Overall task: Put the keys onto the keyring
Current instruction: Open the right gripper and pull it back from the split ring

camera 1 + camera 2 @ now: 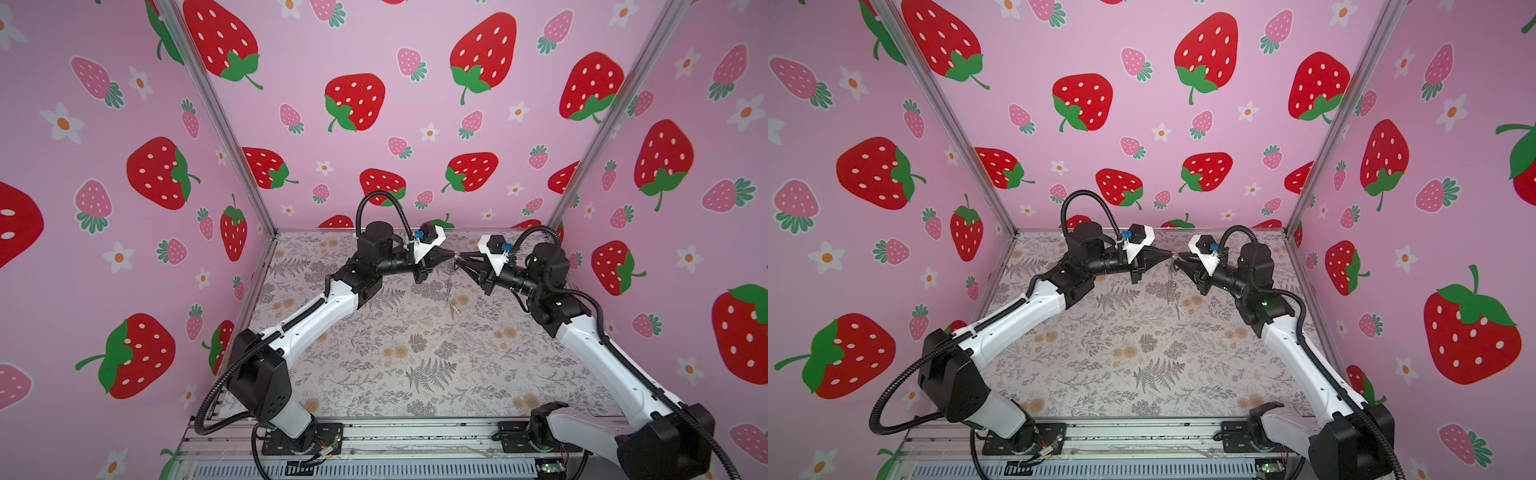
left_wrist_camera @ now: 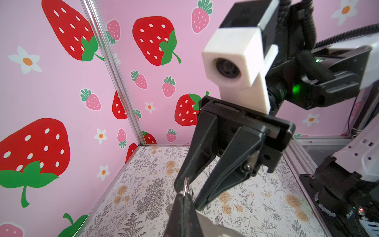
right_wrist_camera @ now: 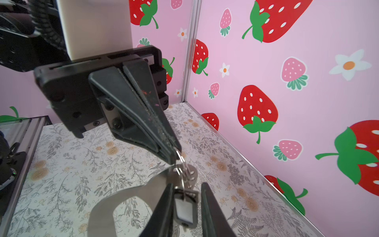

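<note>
Pink strawberry-print walls (image 1: 415,104) enclose a floral-patterned table (image 1: 374,353), above which the work is held in mid-air. The keyring (image 3: 123,195), a flat grey crescent plate, is hung from one of its small silver rings (image 3: 179,153), which is clenched in the tips of the left gripper (image 3: 174,158). A tagged key (image 3: 185,209), black-framed, is seen dangling from the rings, apparently threaded on. It sits between the parted, released fingers of the right gripper (image 2: 188,195). The plain silver key cannot be made out, so it is judged possibly left to add.
</note>
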